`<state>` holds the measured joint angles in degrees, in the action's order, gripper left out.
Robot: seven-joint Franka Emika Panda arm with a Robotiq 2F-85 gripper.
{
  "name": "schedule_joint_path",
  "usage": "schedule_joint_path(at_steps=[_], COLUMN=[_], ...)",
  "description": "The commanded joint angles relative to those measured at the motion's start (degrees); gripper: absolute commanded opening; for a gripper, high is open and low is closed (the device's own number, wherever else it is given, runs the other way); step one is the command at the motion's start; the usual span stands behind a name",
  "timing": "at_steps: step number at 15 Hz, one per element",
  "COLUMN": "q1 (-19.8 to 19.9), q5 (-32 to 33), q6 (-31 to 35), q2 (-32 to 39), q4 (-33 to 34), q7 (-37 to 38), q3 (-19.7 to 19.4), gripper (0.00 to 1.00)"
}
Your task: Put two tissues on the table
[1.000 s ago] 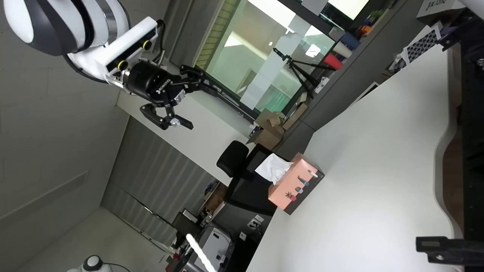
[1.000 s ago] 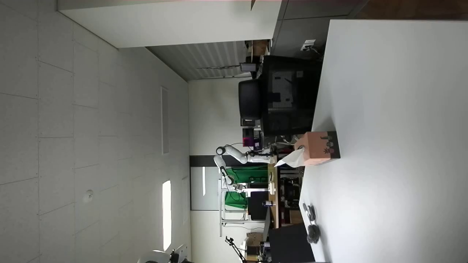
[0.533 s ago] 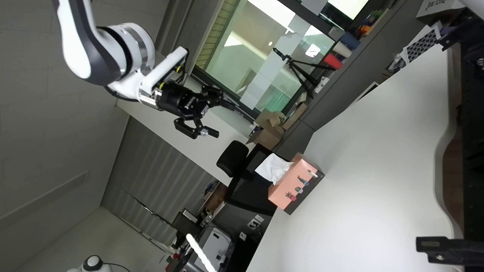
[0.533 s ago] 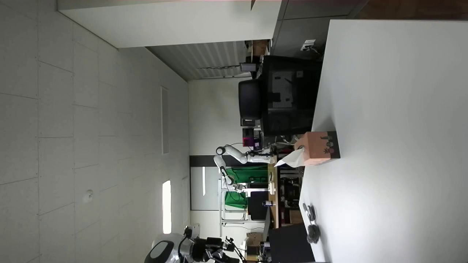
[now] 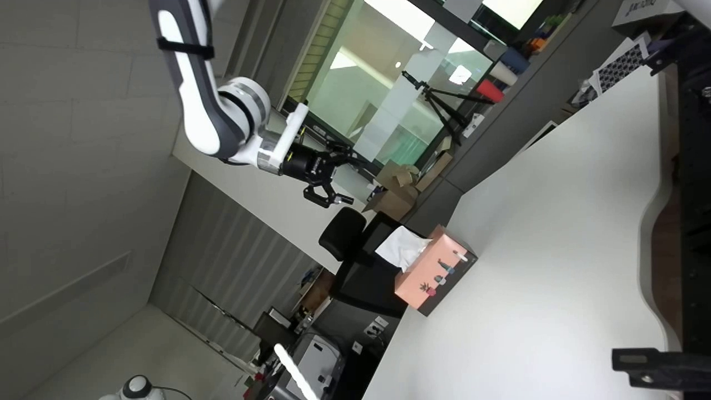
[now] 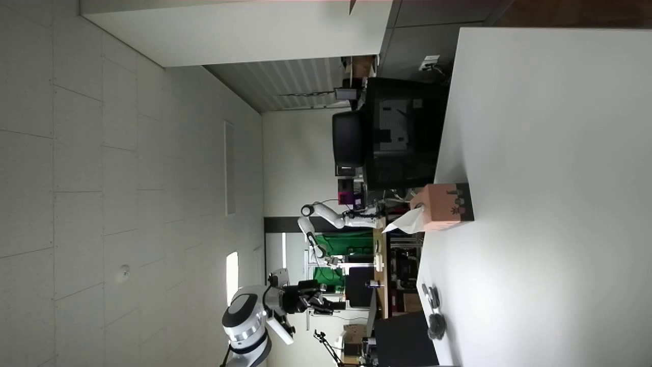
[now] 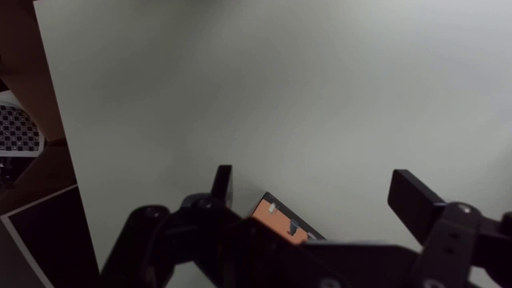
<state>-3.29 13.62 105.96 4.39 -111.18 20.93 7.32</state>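
"In an exterior view, a crumpled white paper tissue (image 5: 401,248) pokes from its salmon-pink rectangular cardboard box (image 5: 436,272), below the black two-fingered gripper (image 5: 359,181)."
"Off sideways too, that tissue (image 6: 411,223), in an exterior view."
"Wrist view: jaws wide, empty."

White table (image 5: 533,266), pink tissue box (image 5: 436,272) atop, grey clump (image 6: 436,326) at edge
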Motion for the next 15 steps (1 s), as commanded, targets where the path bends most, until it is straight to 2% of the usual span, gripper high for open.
schedule_joint_path(at_steps=[1,4,15], q1=[-1.1,-1.3,-1.5], q5=[0.0,0.0,0.1], q6=[-0.2,-0.5,-1.2], q2=[1.6,4.2,4.2], q4=[1.7,4.0,4.6], q7=[0.6,1.5,1.9], q3=[-1.7,-2.3,-2.2], gripper=[1.0,1.0,1.0])
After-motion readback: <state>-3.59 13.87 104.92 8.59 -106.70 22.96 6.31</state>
